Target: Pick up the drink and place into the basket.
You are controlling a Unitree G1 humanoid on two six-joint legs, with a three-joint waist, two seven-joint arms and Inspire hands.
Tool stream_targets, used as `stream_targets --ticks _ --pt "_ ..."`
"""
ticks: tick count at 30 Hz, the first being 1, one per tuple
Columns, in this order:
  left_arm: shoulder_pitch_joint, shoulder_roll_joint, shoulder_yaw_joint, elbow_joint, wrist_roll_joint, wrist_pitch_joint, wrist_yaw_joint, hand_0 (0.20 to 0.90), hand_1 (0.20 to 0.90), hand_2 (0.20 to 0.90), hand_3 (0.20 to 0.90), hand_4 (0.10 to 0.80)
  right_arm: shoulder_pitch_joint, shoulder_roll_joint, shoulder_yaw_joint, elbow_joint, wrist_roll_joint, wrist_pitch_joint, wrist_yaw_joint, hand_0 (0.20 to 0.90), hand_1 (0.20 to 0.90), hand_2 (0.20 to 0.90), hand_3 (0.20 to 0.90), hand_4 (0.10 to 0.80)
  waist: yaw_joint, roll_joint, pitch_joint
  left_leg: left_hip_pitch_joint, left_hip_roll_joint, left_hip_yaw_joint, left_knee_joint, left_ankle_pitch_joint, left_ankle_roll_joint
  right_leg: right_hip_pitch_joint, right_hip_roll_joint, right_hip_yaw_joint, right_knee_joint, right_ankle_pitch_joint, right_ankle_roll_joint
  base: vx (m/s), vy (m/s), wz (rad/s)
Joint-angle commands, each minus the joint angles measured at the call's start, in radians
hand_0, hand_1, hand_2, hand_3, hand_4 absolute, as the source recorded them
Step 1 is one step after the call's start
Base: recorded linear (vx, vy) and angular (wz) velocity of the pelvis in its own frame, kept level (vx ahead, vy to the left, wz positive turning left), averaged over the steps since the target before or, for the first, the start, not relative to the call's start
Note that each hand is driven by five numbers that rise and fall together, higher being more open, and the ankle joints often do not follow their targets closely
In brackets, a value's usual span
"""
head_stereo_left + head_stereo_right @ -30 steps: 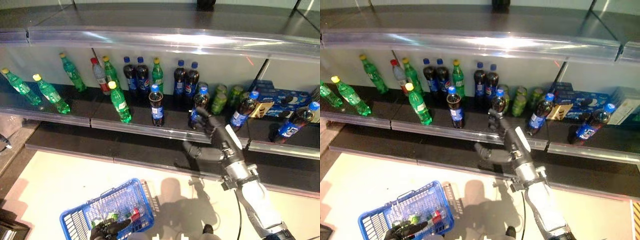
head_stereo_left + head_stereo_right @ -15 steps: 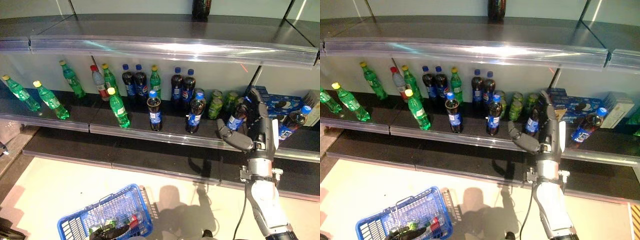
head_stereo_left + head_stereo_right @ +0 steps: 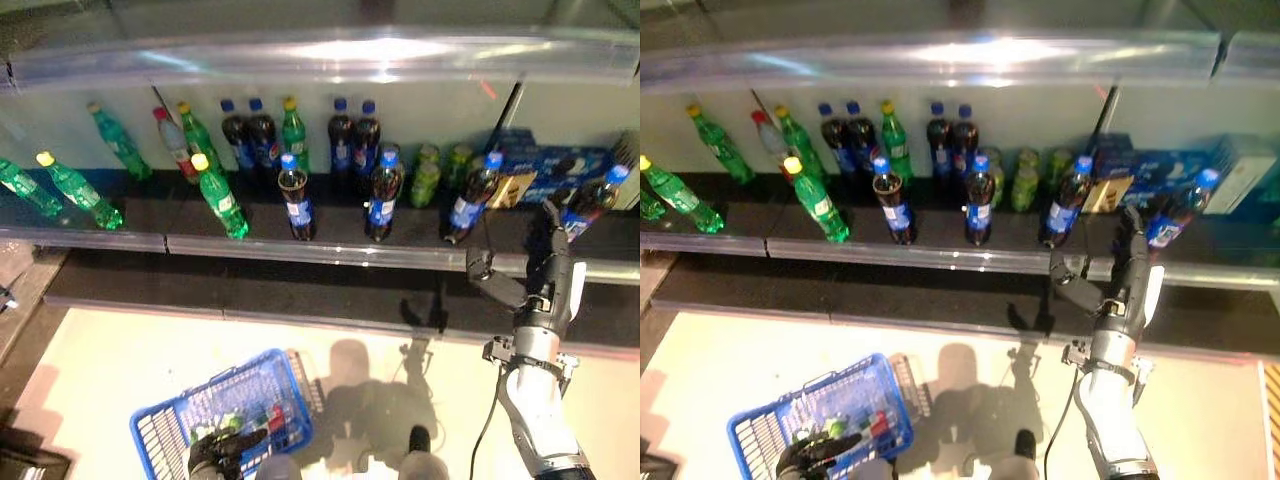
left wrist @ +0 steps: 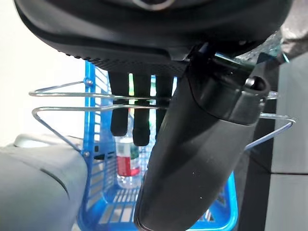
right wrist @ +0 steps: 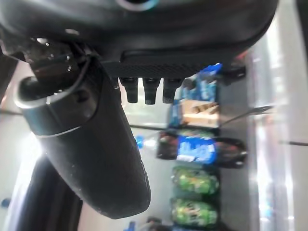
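Observation:
Cola bottles with blue caps stand along the shelf; one cola bottle (image 3: 466, 205) is just left of my right hand (image 3: 545, 285), another (image 3: 590, 197) just right of it. That hand is open and empty before the shelf's front lip, thumb spread towards the left; its wrist view shows a cola bottle (image 5: 202, 148) past the fingers. At the bottom, my left hand (image 3: 212, 455) is shut on the wire handles (image 4: 62, 101) of the blue basket (image 3: 165, 440), which holds a red-labelled bottle (image 4: 127, 161) and green ones.
Green bottles with yellow caps (image 3: 218, 195) and a red-capped bottle (image 3: 172, 140) stand further left on the shelf (image 3: 300, 252). Green cans and blue biscuit boxes (image 3: 545, 165) sit behind the right hand. An upper shelf (image 3: 330, 55) overhangs.
My right hand has swept rightwards along the shelf front, from the middle cola bottles to the gap near the right end, staying open and empty. The camera has shifted. The basket stays held.

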Motion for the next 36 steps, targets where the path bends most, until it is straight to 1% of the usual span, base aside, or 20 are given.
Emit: stream_targets --ticks 1,2,7,13,14,16,17,19,22,25,34,36 --pt "0.045 0.034 -0.002 -0.087 -0.001 -0.065 0.02 0.3 0.3 0.3 0.2 0.1 -0.106 -0.009 -0.067 -0.122 -0.06 -0.105 -0.048 0.9 0.9 0.9 0.9 0.8 0.002 -0.045 0.018 -0.061 0.045 0.001 0.152 0.093 0.021 -0.001 0.007 -0.009 0.097 -0.04 -0.103 0.003 0.039 -0.1" --pt "0.044 0.032 -0.02 -0.1 -0.013 -0.076 0.02 0.3 0.3 0.3 0.2 0.1 -0.127 -0.02 -0.057 -0.12 -0.062 -0.096 -0.053 0.9 0.9 0.9 0.9 0.8 -0.002 -0.029 0.054 -0.112 0.041 -0.011 0.201 0.12 0.019 -0.027 0.006 0.005 0.124 -0.047 -0.112 0.002 0.049 -0.03" --pt "0.032 0.034 -0.041 -0.129 -0.033 -0.082 0.021 0.3 0.3 0.3 0.2 0.1 -0.176 -0.039 -0.045 -0.106 -0.069 -0.084 -0.048 0.9 0.9 0.9 0.9 0.8 -0.004 -0.008 0.098 -0.178 0.032 -0.029 0.26 0.153 0.012 -0.07 0.002 0.021 0.16 -0.054 -0.121 -0.019 0.039 -0.07" --pt "0.013 0.046 -0.061 -0.154 -0.049 -0.084 0.007 0.3 0.3 0.3 0.2 0.1 -0.264 -0.056 -0.033 -0.09 -0.096 -0.073 -0.099 0.9 0.9 0.9 0.9 0.8 0.001 0.013 0.15 -0.237 0.016 -0.045 0.304 0.169 0.012 -0.114 -0.001 0.031 0.191 -0.059 -0.129 -0.039 0.005 -0.05" --pt "0.001 0.048 -0.071 -0.161 -0.054 -0.086 0.009 0.3 0.3 0.3 0.2 0.1 -0.309 -0.065 -0.028 -0.089 -0.108 -0.071 -0.118 0.9 0.9 0.9 0.9 0.8 0.001 0.02 0.172 -0.257 0.008 -0.051 0.315 0.174 0.012 -0.135 0.001 0.038 0.197 -0.058 -0.131 -0.06 -0.004 -0.03" --pt "-0.002 0.049 -0.072 -0.162 -0.054 -0.086 0.01 0.3 0.3 0.3 0.2 0.1 -0.32 -0.066 -0.027 -0.088 -0.112 -0.069 -0.123 0.9 0.9 0.9 0.9 0.8 0.002 0.022 0.176 -0.262 0.007 -0.054 0.318 0.176 0.011 -0.139 0.001 0.038 0.198 -0.057 -0.132 -0.029 -0.002 -0.01" --pt "-0.004 0.05 -0.079 -0.164 -0.055 -0.084 0.009 0.3 0.3 0.3 0.2 0.1 -0.354 -0.077 -0.026 -0.089 -0.12 -0.067 -0.126 0.9 0.9 0.9 0.9 0.8 0.006 0.026 0.191 -0.274 -0.001 -0.063 0.326 0.185 0.009 -0.146 0.002 0.044 0.199 -0.055 -0.133 0.0 0.0 0.0" --pt "-0.004 0.056 -0.084 -0.169 -0.057 -0.078 0.006 0.3 0.3 0.3 0.2 0.1 -0.392 -0.093 -0.025 -0.094 -0.118 -0.06 -0.124 0.9 0.9 0.9 0.9 0.8 0.01 0.032 0.207 -0.29 -0.006 -0.071 0.335 0.195 0.009 -0.153 0.004 0.048 0.199 -0.052 -0.134 0.0 0.0 0.0" --pt "-0.007 0.058 -0.086 -0.169 -0.058 -0.077 0.004 0.3 0.3 0.3 0.2 0.1 -0.414 -0.105 -0.025 -0.094 -0.11 -0.063 -0.118 0.9 0.9 0.9 0.9 0.8 0.011 0.034 0.214 -0.298 -0.007 -0.072 0.336 0.195 0.011 -0.159 0.006 0.049 0.196 -0.05 -0.134 -0.023 -0.013 -0.02" --pt "-0.015 0.07 -0.094 -0.168 -0.056 -0.076 0.0 0.3 0.3 0.3 0.2 0.1 -0.482 -0.133 -0.021 -0.086 -0.094 -0.057 -0.121 0.9 0.9 0.9 0.9 0.8 0.022 0.034 0.215 -0.322 -0.01 -0.074 0.334 0.201 0.01 -0.174 0.013 0.049 0.183 -0.043 -0.135 -0.033 -0.038 -0.04" --pt "-0.033 0.106 -0.118 -0.17 -0.048 -0.053 -0.002 0.3 0.3 0.3 0.2 0.1 -0.671 -0.188 -0.008 -0.009 0.06 0.014 -0.099 0.9 0.9 0.9 0.9 0.8 0.057 0.037 0.215 -0.361 -0.016 -0.089 0.343 0.205 0.01 -0.177 0.019 0.036 0.164 -0.035 -0.139 0.008 -0.044 0.0" --pt "-0.036 0.112 -0.123 -0.171 -0.049 -0.047 -0.001 0.3 0.3 0.3 0.2 0.1 -0.707 -0.193 -0.002 0.002 0.08 0.044 -0.104 0.9 0.9 0.9 0.9 0.8 0.065 0.039 0.215 -0.365 -0.018 -0.091 0.34 0.205 0.011 -0.176 0.018 0.034 0.161 -0.034 -0.138 0.01 -0.008 0.02"
